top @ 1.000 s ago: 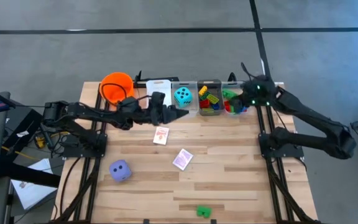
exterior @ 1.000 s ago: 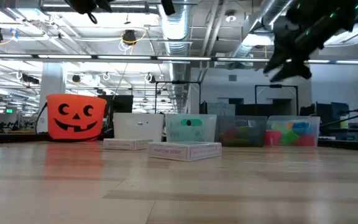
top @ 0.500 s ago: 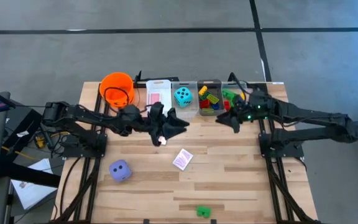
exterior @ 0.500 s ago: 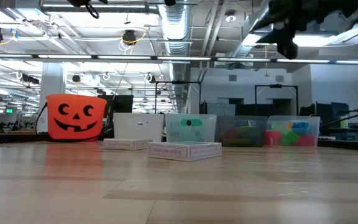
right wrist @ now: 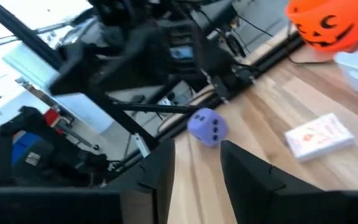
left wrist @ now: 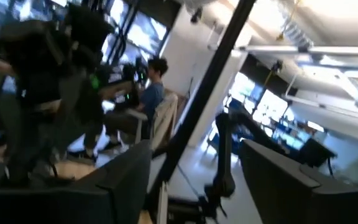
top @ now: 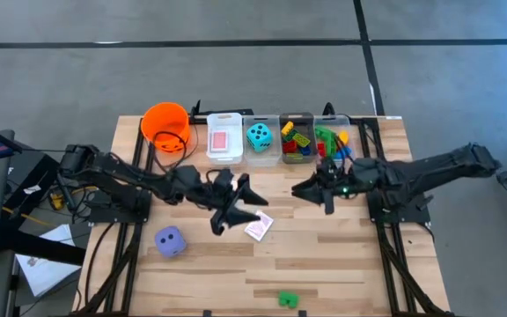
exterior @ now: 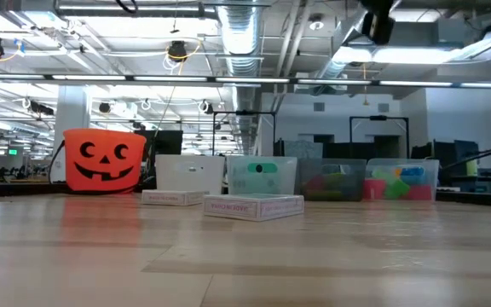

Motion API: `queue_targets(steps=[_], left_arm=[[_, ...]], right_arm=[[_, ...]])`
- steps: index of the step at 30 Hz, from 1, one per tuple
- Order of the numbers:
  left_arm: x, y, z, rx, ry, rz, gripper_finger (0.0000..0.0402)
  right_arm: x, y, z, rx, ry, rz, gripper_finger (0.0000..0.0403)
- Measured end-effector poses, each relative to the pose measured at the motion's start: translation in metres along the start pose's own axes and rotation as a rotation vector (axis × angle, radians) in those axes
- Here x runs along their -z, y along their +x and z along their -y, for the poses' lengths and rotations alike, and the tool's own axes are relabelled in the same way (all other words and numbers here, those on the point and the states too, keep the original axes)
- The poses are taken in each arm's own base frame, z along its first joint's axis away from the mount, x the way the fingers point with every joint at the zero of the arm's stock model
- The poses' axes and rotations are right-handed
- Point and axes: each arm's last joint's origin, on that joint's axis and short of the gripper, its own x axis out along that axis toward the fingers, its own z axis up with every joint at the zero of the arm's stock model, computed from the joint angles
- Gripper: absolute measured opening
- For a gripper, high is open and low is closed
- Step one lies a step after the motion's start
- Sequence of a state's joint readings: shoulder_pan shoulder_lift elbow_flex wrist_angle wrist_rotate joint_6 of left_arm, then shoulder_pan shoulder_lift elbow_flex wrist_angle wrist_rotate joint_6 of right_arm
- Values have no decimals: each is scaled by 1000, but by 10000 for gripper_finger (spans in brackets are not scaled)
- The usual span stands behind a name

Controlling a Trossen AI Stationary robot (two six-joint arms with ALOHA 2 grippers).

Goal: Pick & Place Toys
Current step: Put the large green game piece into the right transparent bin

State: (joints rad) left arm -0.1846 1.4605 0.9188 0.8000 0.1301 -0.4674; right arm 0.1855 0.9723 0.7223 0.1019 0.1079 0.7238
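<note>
While much is already binned along the table's twelve o'clock edge, a purple die at eight o'clock, a card pack near centre and a green brick at six o'clock remain. The left gripper hovers open beside the pack; the right gripper hangs empty, fingers apart. An orange bucket stands at eleven o'clock.

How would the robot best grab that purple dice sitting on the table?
Likely from straight above, tool fingers closing on two opposite flat sides of the purple dice. It sits alone on bare table, clear all round, and its flat parallel faces suit a two-finger pinch better than its rounded corners.
</note>
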Motion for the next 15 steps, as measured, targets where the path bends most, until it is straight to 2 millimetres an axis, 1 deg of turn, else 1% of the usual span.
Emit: queue_targets(steps=[2,6,9,12,15], left_arm=[[5,1,4,4,12,-34,258],[19,2,19,-20,109,-83,285],[27,2,32,-78,163,-84,293],[39,4,38,-152,170,-88,294],[49,15,43,-190,173,-130,294]], right_arm=[[7,0,-10,-11,-6,17,125],[21,-4,-28,-32,-42,37,125],[30,-10,-41,-67,-64,40,125],[38,-17,-57,-135,-76,44,125],[48,-27,-72,-193,-93,44,125]])
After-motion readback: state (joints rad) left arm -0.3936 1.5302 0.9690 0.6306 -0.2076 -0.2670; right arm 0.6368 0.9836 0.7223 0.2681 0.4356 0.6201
